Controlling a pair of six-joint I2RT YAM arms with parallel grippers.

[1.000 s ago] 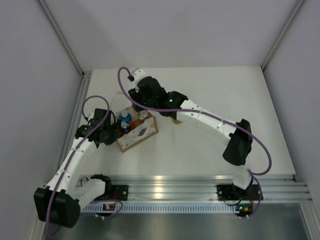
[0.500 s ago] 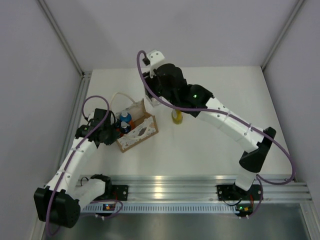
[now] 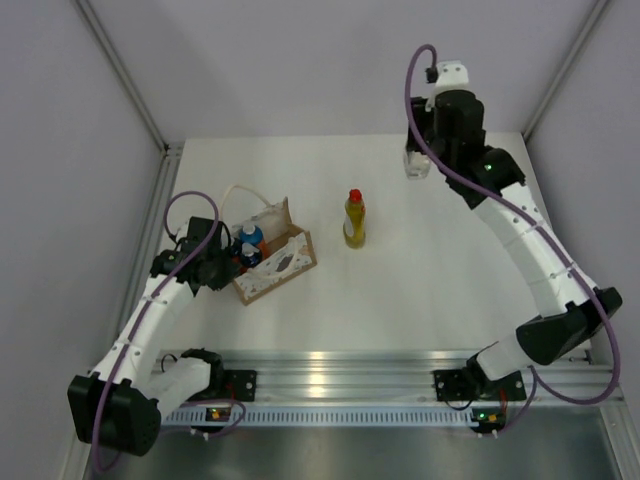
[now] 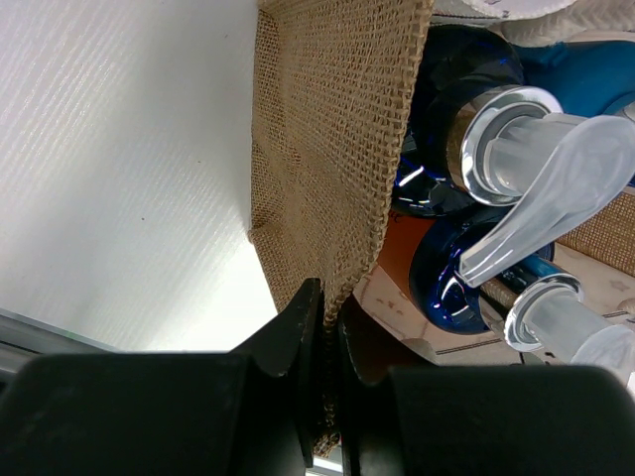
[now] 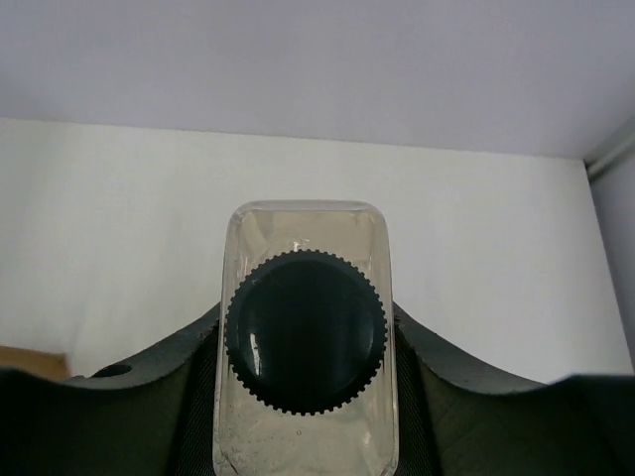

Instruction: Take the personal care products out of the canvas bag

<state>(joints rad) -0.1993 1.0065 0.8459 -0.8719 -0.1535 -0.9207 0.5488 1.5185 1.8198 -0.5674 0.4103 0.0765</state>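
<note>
Up at the far edge of the table [image 3: 450,290], the right gripper [image 3: 420,160] is clamped around the clear bottle [image 5: 306,248] with the dark ribbed cap. The yellow bottle [image 3: 354,222] stands alone mid-table with bare surface all around it. Over by the left edge, the left gripper [image 4: 324,322] pinches the canvas bag [image 3: 278,262] wall tight, with clear-capped blue bottles [image 4: 446,276] inside.

Tan-brown canvas bag [image 3: 275,265] with white leaf pattern, clear-capped blue bottles [image 3: 251,237] within; yellow bottle [image 3: 354,226], red cap [image 3: 354,195]; clear bottle [image 3: 417,163], dark ridged cap [image 5: 306,346]; white surface [image 3: 420,290].
</note>
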